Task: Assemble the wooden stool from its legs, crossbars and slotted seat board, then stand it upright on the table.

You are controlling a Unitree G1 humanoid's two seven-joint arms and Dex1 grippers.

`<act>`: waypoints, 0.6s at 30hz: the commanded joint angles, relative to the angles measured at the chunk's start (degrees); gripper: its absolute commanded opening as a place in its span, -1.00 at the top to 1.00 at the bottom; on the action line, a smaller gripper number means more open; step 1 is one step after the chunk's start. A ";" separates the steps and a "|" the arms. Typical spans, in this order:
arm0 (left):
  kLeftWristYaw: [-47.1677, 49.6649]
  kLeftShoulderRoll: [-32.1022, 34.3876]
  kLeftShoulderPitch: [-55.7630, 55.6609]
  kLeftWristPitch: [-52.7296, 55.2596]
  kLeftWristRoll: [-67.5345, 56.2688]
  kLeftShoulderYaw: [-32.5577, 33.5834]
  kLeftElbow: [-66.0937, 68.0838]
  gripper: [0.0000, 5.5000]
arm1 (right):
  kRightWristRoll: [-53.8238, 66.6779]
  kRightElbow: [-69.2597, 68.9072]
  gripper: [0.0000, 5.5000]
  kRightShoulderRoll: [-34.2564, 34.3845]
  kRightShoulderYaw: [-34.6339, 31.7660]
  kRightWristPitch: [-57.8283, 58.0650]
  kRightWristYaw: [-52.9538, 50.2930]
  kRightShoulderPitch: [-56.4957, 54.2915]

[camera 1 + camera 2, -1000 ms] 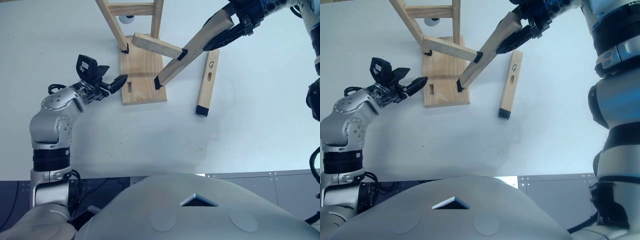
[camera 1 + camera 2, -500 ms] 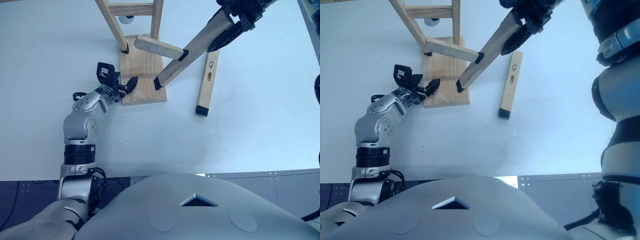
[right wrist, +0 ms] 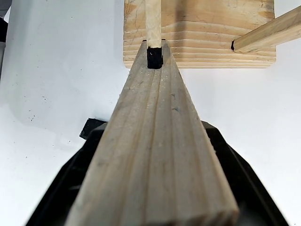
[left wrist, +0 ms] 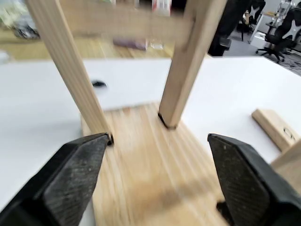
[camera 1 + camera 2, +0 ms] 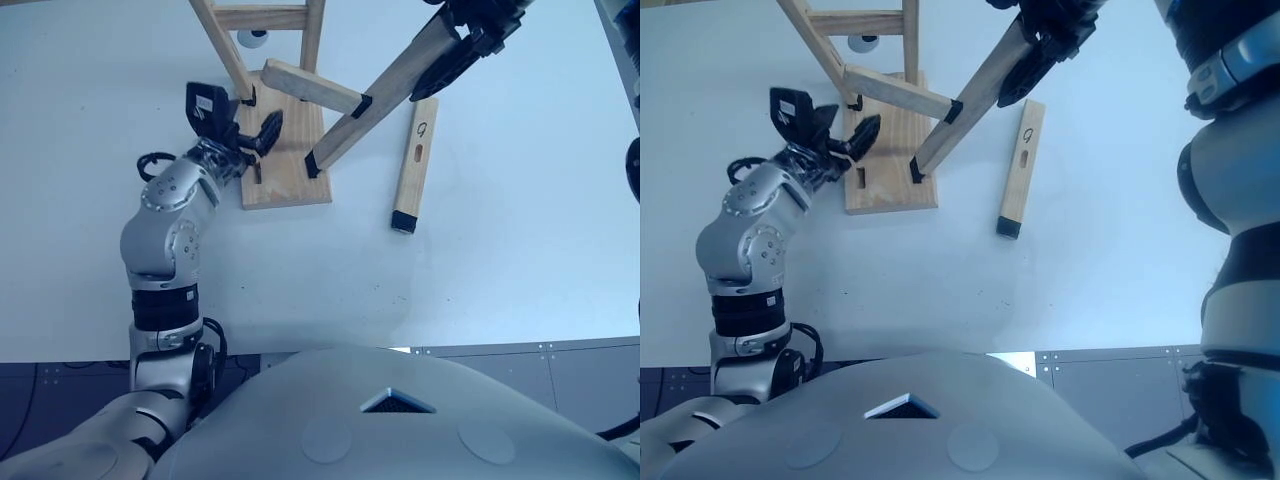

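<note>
The right gripper [image 5: 447,62] has its jaws clamped on a leg [image 5: 385,100], tilting its foot onto the seat board [image 5: 285,182], probably to find a slot; the left gripper [image 5: 248,128] hangs with jaws apart over the board's near-left edge, likely to steady it; 2 fitted legs [image 5: 226,50] stand at the far end; the crossbar [image 5: 310,90] on the held leg crowds them; 1 spare leg [image 5: 415,160] lies on the table [image 5: 500,250] just beside the board.

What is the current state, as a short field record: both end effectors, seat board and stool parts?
Left end effector: open, above the flat slotted wooden seat board
Right end effector: shut on tilted wooden leg, foot on the board
Short wooden crossbar: joined to the tilted leg
Upright leg pair: standing at the board's far end, linked by a bar
Loose wooden leg: flat on the white table, right of the board
</note>
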 commanded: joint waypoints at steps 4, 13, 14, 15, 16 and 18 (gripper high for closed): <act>3.40 -2.19 1.69 1.77 5.55 -9.00 3.29 -0.41 | 2.49 -0.75 0.25 2.69 -3.80 5.48 0.21 -2.30; 4.26 -7.59 -0.16 -2.89 8.35 -12.84 9.32 -0.41 | 3.31 -2.08 0.25 5.92 -12.45 10.57 0.17 -3.57; 4.28 -8.06 -0.61 -3.03 8.39 -12.84 9.55 -0.41 | 3.35 -2.50 0.25 6.37 -13.87 11.48 0.18 -3.57; 4.22 -8.34 -1.03 -3.15 8.43 -12.80 9.85 -0.41 | 3.34 -3.00 0.25 6.75 -15.23 12.53 0.18 -3.40; 4.15 -8.52 -1.35 -3.25 8.51 -12.74 10.12 -0.41 | 3.23 -3.61 0.25 7.04 -16.60 13.64 0.17 -3.02; 3.98 -8.74 -1.75 -3.40 8.65 -12.57 10.52 -0.41 | 2.98 -4.78 0.25 7.48 -19.28 16.04 0.15 -1.97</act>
